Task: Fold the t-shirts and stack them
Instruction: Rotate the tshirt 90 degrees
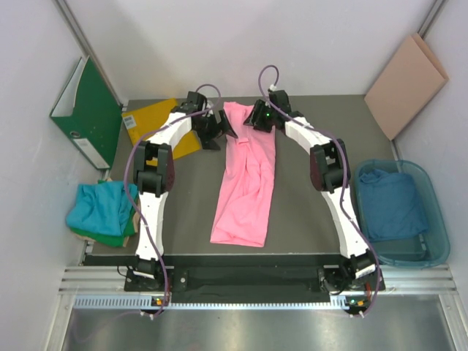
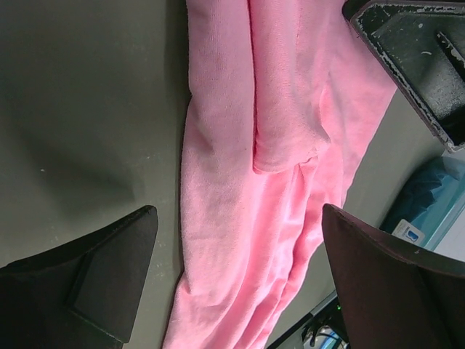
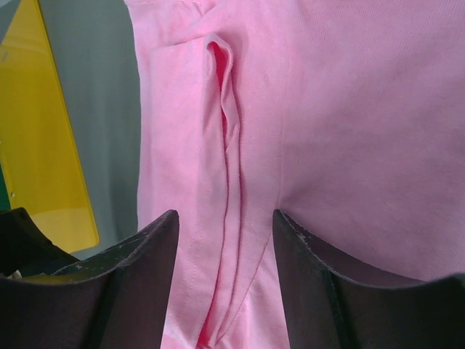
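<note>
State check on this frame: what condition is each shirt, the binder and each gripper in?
pink t-shirt: folded into a long narrow strip, lying flat on the table.
teal and green shirts: folded and stacked at the table's left edge.
dark blue shirt: loosely bunched inside the bin.
green binder: standing upright.
left gripper: jaws wide open, holding nothing.
right gripper: jaws apart over a ridge of pink cloth, not pinching.
</note>
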Controlling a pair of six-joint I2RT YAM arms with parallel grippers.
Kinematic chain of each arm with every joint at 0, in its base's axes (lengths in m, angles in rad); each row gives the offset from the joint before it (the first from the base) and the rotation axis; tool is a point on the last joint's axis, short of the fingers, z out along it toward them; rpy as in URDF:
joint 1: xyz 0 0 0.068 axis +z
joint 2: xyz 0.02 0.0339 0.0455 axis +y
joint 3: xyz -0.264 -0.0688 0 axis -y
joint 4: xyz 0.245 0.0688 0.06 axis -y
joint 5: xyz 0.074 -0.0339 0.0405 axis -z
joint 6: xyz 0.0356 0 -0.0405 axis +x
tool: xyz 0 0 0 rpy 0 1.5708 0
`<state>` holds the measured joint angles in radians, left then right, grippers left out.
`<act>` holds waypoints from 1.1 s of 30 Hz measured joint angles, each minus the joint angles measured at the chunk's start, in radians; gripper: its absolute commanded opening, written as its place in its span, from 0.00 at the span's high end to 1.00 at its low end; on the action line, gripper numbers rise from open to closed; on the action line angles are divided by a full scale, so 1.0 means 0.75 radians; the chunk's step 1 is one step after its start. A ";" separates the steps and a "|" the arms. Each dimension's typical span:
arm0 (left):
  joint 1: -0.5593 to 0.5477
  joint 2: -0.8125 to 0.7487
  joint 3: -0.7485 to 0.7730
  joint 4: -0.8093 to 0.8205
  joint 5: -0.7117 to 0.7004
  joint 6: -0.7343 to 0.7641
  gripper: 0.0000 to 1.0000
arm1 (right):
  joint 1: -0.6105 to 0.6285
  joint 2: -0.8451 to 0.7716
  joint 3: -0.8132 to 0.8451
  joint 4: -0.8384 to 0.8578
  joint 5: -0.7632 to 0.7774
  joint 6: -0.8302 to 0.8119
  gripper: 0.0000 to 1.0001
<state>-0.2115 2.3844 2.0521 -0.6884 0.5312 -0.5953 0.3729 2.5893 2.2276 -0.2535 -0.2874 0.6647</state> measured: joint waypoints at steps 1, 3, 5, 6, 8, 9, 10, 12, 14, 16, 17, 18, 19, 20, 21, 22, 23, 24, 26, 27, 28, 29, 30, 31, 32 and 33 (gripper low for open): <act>0.000 -0.001 -0.002 0.001 0.000 0.001 0.01 | 0.000 0.001 0.000 0.001 -0.003 0.003 0.46; 0.000 -0.002 -0.012 0.001 0.000 0.002 0.01 | 0.000 0.002 0.000 0.001 -0.005 0.008 0.46; 0.000 -0.003 -0.019 0.000 0.000 0.002 0.01 | 0.000 0.001 0.000 0.002 -0.008 0.010 0.45; 0.000 -0.003 -0.019 0.000 -0.001 0.002 0.01 | 0.000 0.002 -0.001 0.002 -0.009 0.009 0.45; 0.000 -0.003 -0.020 0.002 0.000 0.002 0.01 | 0.000 0.001 -0.009 0.008 -0.009 0.003 0.44; 0.000 -0.003 -0.020 0.003 -0.001 0.002 0.01 | 0.000 -0.005 -0.020 0.012 -0.009 -0.001 0.44; 0.000 -0.003 -0.020 0.003 -0.001 0.002 0.01 | -0.001 -0.015 -0.042 0.026 -0.011 -0.005 0.44; 0.000 -0.003 -0.020 0.003 -0.003 0.002 0.05 | -0.003 -0.053 -0.106 0.032 -0.006 -0.018 0.44; 0.000 -0.003 -0.020 0.005 -0.008 0.003 0.11 | -0.010 -0.100 -0.174 0.028 0.003 -0.034 0.44; 0.000 -0.003 -0.020 0.009 -0.011 0.004 0.18 | -0.016 -0.165 -0.258 0.012 0.017 -0.054 0.44; 0.000 -0.003 -0.020 0.011 -0.012 0.004 0.18 | -0.019 -0.202 -0.304 0.003 0.025 -0.066 0.44; 0.000 -0.003 -0.019 0.012 -0.011 0.006 0.19 | -0.025 -0.243 -0.347 -0.009 0.034 -0.077 0.44; 0.000 -0.001 -0.019 0.013 -0.011 0.006 0.19 | -0.033 -0.277 -0.379 -0.026 0.042 -0.087 0.44; 0.000 0.005 -0.017 0.015 -0.011 0.005 0.19 | -0.046 -0.320 -0.415 -0.040 0.052 -0.100 0.44; 0.000 0.014 -0.015 0.020 -0.011 0.005 0.20 | -0.057 -0.351 -0.438 -0.047 0.058 -0.109 0.44; 0.000 0.025 -0.012 0.025 -0.011 0.005 0.21 | -0.072 -0.388 -0.463 -0.056 0.067 -0.119 0.44; 0.000 0.038 -0.012 0.029 -0.011 0.005 0.21 | -0.087 -0.420 -0.483 -0.065 0.075 -0.129 0.44; 0.000 0.051 -0.010 0.033 0.012 -0.005 0.21 | -0.102 -0.447 -0.495 -0.072 0.081 -0.136 0.44; 0.000 0.058 -0.001 0.039 0.024 -0.009 0.25 | -0.123 -0.488 -0.520 -0.075 0.098 -0.150 0.43; 0.000 0.061 0.002 0.045 0.026 -0.009 0.26 | -0.131 -0.499 -0.528 -0.077 0.105 -0.154 0.43; 0.000 0.064 0.004 0.050 0.028 -0.009 0.30 | -0.139 -0.506 -0.535 -0.081 0.111 -0.157 0.43; 0.000 0.066 0.004 0.053 0.028 -0.009 0.33 | -0.142 -0.507 -0.536 -0.091 0.114 -0.160 0.43; 0.000 0.070 0.005 0.055 0.028 -0.009 0.37 | -0.142 -0.506 -0.539 -0.098 0.115 -0.163 0.43; 0.000 0.075 0.008 0.058 0.030 -0.009 0.48 | -0.141 -0.506 -0.550 -0.111 0.114 -0.164 0.43; 0.000 0.081 0.011 0.061 0.033 -0.012 0.54 | -0.139 -0.506 -0.555 -0.122 0.113 -0.164 0.44; 0.000 0.085 0.012 0.066 0.029 -0.008 0.60 | -0.136 -0.500 -0.559 -0.131 0.113 -0.164 0.44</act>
<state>-0.2115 2.4485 2.0609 -0.6392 0.5529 -0.6010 0.2710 2.2139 1.8080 -0.3519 -0.2028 0.5419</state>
